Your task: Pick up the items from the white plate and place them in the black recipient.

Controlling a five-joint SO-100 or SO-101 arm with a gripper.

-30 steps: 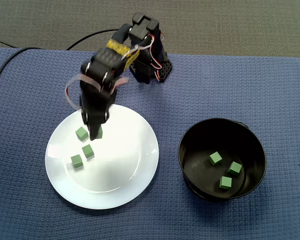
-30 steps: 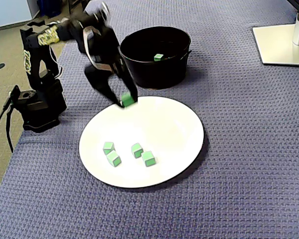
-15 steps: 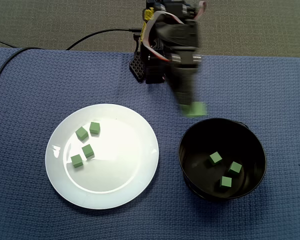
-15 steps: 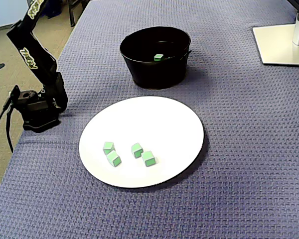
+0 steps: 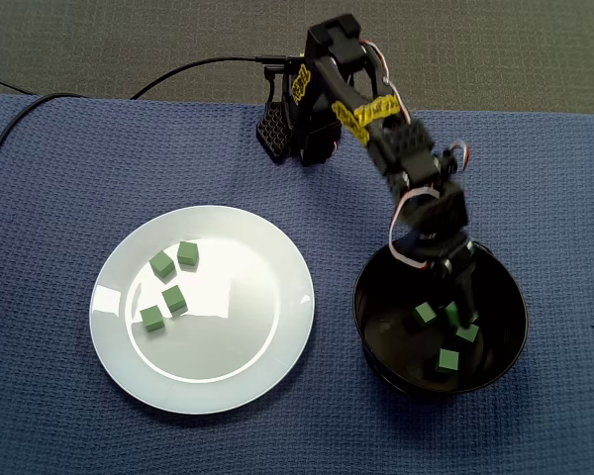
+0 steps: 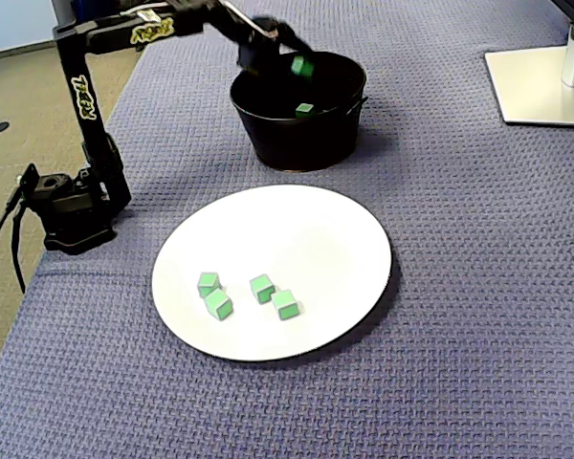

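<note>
Tool (image 5: pixel 459 303) is pinching one green cube (image 6: pixel 302 66), fingers closed on it as far as I can tell. The cube is inside the black bowl's (image 5: pixel 357 297) outline in a fixed view, and just above its rim in a fixed view (image 6: pixel 297 143). So the key relation is that the cube sits straight over the bowl opening, with nothing between it and the floor. My read: release needs only the fingers spreading, no sideways correction. The cube has no long axis, so orientation doesn't matter.

Arm pose: arm base (image 5: pixel 295 134) is up and left of the bowl on the tabletop. The links stretch out toward the bowl and pitch down, with the wrist over the rim on the base side.

Three loose cubes (image 5: pixel 446 361) lie on the bowl floor, just beside the tool tip. Four plate cubes (image 5: pixel 174 298) sit on the white plate (image 5: pixel 238 346), left of the bowl and well apart from the tool.
</note>
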